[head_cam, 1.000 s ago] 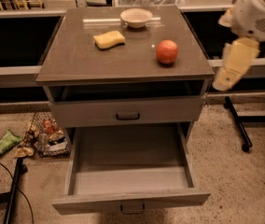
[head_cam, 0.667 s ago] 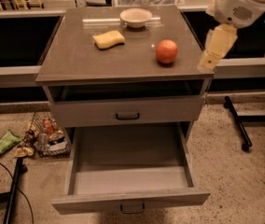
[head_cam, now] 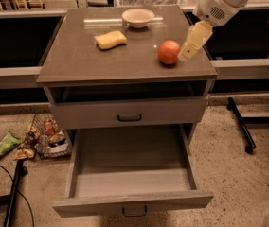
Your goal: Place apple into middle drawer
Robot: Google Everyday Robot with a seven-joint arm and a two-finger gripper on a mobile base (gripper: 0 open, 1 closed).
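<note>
The orange-red apple [head_cam: 169,52] sits on the cabinet top [head_cam: 77,56] near its right front corner. The gripper [head_cam: 189,50] hangs from the white arm at the upper right, its pale tip just right of the apple and close beside it, over the cabinet top. The middle drawer [head_cam: 132,176] is pulled out wide below, its grey inside bare, with a small dark handle [head_cam: 135,212] on its front. The upper drawer front [head_cam: 129,112] is shut.
A yellow sponge [head_cam: 110,39] and a pale bowl [head_cam: 138,18] stand on the cabinet top behind the apple. A wire basket with packets [head_cam: 47,137] and a green wrapper [head_cam: 4,144] lie on the floor at left. A black stand leg [head_cam: 241,124] lies at right.
The arm has swung in from the right of the cabinet, leftward and over the top, so the gripper now sits next to the apple. The apple and drawers have not moved.
</note>
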